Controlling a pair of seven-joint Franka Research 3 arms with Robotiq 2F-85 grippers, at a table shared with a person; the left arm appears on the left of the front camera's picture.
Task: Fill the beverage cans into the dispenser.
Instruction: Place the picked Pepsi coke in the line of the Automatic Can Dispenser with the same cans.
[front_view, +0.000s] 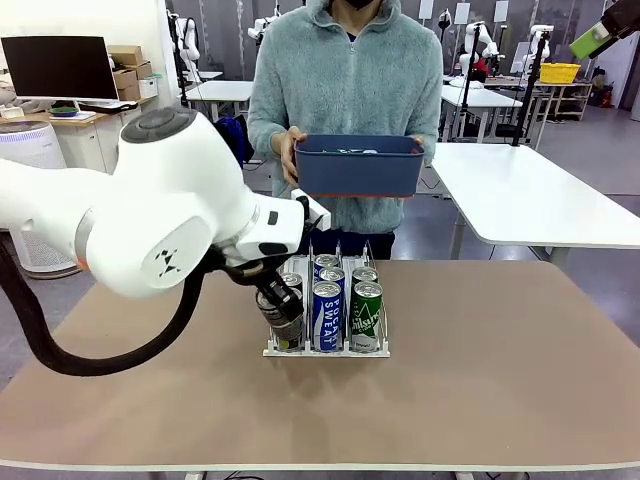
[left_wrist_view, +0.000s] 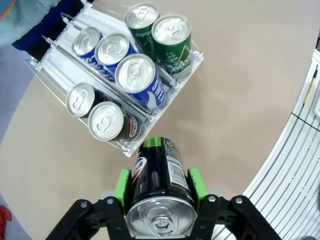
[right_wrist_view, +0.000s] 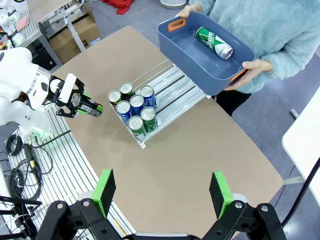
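1. Since this dark can (left_wrist_view: 161, 165) is thin-walled metal, I judge it stiff enough for a firm squeeze but easy to dent. Its printed sides look slick, and it's fairly heavy if full, which I can't tell.
2. Best hold, as I read it, is across the middle of the body, pads flat on opposite sides, clear of the silver top.
3. My left gripper (left_wrist_view: 160, 182) has its jaws drawn in narrow on that can, green pads pressed to either side.
4. It hangs tilted just off the front corner of the dispenser (left_wrist_view: 57, 47), nearest the lane with two dark cans (left_wrist_view: 106, 121). The middle lane has three Pocari Sweat cans (left_wrist_view: 135, 74), the far lane two green cans (left_wrist_view: 171, 31).
5. My right gripper (right_wrist_view: 162, 192) is spread wide, holding nothing, high over the table (right_wrist_view: 200, 150).
6. The person's hands (right_wrist_view: 252, 67) hold the dark blue bin (right_wrist_view: 197, 70) beyond the dispenser, with one green can (right_wrist_view: 214, 42) lying inside.
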